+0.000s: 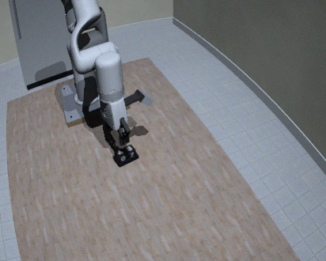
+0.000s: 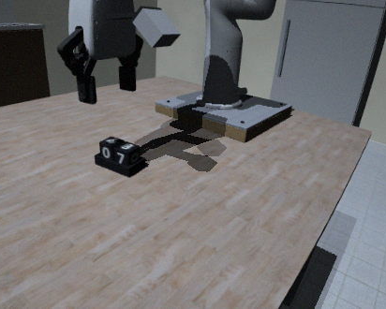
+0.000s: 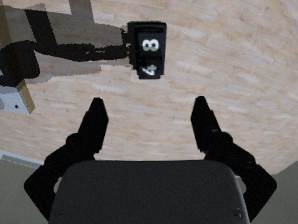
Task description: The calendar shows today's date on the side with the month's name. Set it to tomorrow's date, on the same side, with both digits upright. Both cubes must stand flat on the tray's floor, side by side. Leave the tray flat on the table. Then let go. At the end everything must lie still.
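Note:
A small black calendar tray (image 2: 117,164) lies flat on the wooden table and holds two black cubes side by side. In the exterior view the left cube (image 2: 109,150) shows a white 0 and the right cube (image 2: 125,154) shows a white 7, both upright. The tray also shows in the top view (image 1: 126,155) and in the wrist view (image 3: 148,48). My gripper (image 2: 106,86) hangs well above the tray, open and empty; it also shows in the wrist view (image 3: 149,119). I cannot read a month's name.
The arm's grey base plate (image 2: 223,112) sits on the table behind the tray. A grey cabinet (image 2: 329,56) stands beyond the table's far edge. The table's right edge (image 2: 335,201) drops to a tiled floor.

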Controlling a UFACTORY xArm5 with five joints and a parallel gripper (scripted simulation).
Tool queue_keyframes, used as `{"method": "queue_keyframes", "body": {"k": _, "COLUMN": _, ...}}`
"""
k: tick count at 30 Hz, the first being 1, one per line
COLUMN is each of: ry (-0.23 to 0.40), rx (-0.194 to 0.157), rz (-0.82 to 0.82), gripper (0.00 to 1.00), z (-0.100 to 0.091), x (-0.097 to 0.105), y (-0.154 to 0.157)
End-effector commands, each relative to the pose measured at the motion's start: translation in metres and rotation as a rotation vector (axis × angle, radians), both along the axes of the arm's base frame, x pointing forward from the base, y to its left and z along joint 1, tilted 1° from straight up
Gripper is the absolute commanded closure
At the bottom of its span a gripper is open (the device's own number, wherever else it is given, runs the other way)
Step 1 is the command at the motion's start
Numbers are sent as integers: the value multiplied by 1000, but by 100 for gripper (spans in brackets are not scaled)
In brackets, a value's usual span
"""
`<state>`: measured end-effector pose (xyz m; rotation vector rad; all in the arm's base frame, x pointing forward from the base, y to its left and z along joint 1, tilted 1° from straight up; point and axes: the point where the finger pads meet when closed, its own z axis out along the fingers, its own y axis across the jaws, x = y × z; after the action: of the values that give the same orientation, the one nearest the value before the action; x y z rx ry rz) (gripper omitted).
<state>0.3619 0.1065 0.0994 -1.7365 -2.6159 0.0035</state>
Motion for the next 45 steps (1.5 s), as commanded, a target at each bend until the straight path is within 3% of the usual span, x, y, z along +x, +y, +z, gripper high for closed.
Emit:
{"method": "queue_keyframes", "body": {"k": 1, "ry": -3, "rx": 1, "rz": 0, "gripper": 0, "z": 4, "x": 1, "y": 0}}
{"method": "queue_keyframes", "body": {"k": 14, "ry": -3, "rx": 1, "rz": 0, "gripper": 0, "z": 51, "x": 1, "y": 2}}
{"method": "queue_keyframes", "body": {"k": 22, "ry": -3, "rx": 1, "rz": 0, "gripper": 0, "z": 67, "x": 1, "y": 2}}
{"method": "queue_keyframes", "body": {"k": 45, "ry": -3, "rx": 1, "rz": 0, "gripper": 0, "z": 69, "x": 0, "y": 2}}
